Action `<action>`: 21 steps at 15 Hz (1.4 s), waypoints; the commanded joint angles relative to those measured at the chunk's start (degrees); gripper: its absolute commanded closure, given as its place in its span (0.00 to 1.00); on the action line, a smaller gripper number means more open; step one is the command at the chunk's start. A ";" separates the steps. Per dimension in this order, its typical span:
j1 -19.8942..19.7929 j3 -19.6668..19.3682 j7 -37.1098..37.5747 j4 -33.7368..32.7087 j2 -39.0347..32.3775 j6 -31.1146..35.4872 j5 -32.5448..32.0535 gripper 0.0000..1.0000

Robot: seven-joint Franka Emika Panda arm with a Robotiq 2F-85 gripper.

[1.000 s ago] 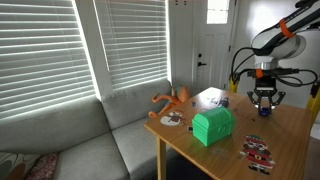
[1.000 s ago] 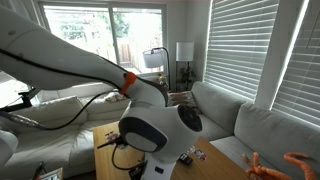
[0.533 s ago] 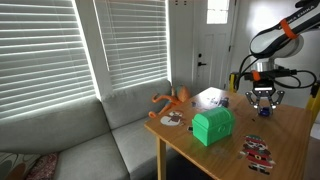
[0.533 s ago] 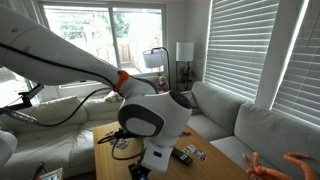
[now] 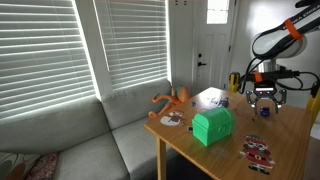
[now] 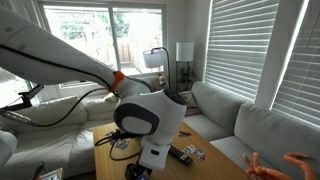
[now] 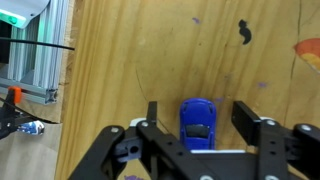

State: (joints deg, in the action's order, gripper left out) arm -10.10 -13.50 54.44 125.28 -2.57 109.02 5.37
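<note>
Car (image 7: 199,122) lengthwise along tabletop (image 7: 120,60) grain

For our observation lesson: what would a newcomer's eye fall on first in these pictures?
The green box on the wooden table stands out, with an orange octopus-like toy beside it toward the sofa. In the wrist view, a blue toy car lies between the open jaws of the gripper, touching neither.

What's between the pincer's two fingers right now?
A blue toy car on the wooden table, in the wrist view. Bare wood shows either side, so the fingers stand clear of it.
</note>
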 commanded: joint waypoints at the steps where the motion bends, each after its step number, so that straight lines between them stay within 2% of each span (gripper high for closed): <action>1: 0.24 1.17 0.36 1.71 2.02 1.36 -1.52 0.00; 5: 0.62 2.38 0.49 3.23 2.62 2.56 -3.03 0.00; 11: 0.48 2.86 0.02 7.31 5.32 7.98 -4.75 0.01; 12: 0.46 3.00 0.09 8.09 5.88 9.04 -4.95 0.04; 14: 0.36 3.29 0.21 9.51 6.95 10.99 -5.53 0.26; 16: 0.19 3.52 0.30 10.54 7.84 12.67 -5.73 0.36; 19: -0.02 3.81 0.27 11.69 8.95 14.45 -5.99 0.59; 21: -0.08 3.85 -0.28 11.92 9.53 14.12 -5.54 0.72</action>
State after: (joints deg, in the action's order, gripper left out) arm -9.63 -10.15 54.29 134.36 4.18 122.07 0.92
